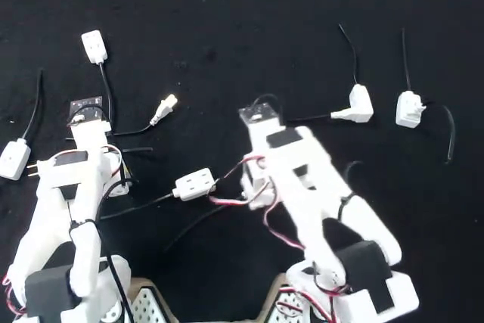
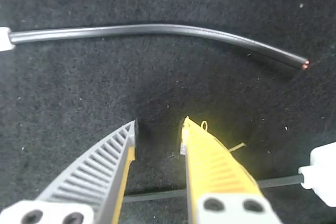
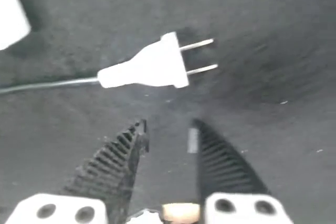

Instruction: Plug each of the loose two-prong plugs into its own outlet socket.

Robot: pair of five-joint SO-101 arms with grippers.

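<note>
The right hand (image 3: 169, 125) has its fingers apart, gripping and touching nothing. A white two-prong plug (image 3: 152, 66) lies on the black worktop (image 3: 273, 35) just ahead of the fingertips. It is set crosswise to the hand, with both prongs bare and its cord leading off the opposite way.

The left hand (image 2: 157, 127) is also apart and empty. Ahead of it, a black cord (image 2: 157, 29) lies across the worktop and ends in a cut tip showing copper. A white body (image 2: 323, 174) sits near the yellow finger (image 2: 215, 166).

In the high view, two white arms stand side by side. At least eight white corded pieces lie on the worktop, among them:
- One socket block (image 1: 195, 184) lies between the arms.
- Two pieces show prongs: a centre plug (image 1: 164, 109) between the arm tips, and an edge plug (image 1: 13, 158) just beside the left arm.
- One rectangular piece (image 1: 94, 45) lies beyond the left arm.
- Two further pieces, an angled piece (image 1: 355, 105) and a stubby piece (image 1: 409, 108), lie near each other beyond the right arm. Whether each is a plug or a socket cannot be told.
</note>
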